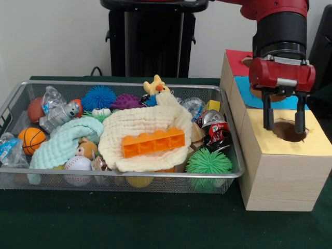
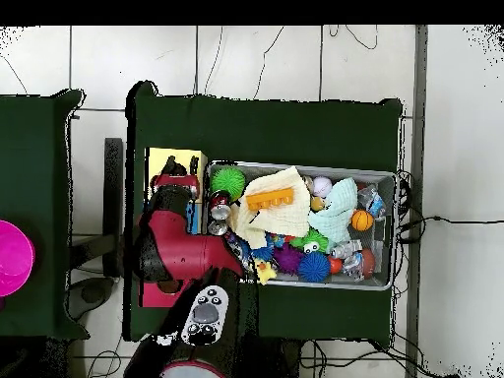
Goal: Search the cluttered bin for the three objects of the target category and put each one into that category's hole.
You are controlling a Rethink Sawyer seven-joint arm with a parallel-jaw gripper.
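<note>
We see the end effector point(image 1: 284, 124) spread and empty, poised over the yellow-topped box's hole point(image 1: 289, 131). At its 9 o'clock, the bin point(image 1: 15, 101) holds balls, cloths and cans.

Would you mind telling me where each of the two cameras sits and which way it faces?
Front view: across the table, raised and tilted down, facing the wire bin and wooden box; the red arm's tool hangs open above the box's yellow-topped hole.
Overhead view: above the table, looking straight down; the red arm reaches over the box, bin to its right.
Shared: bin, box, orange brick on the cream cloth, arm.
</note>
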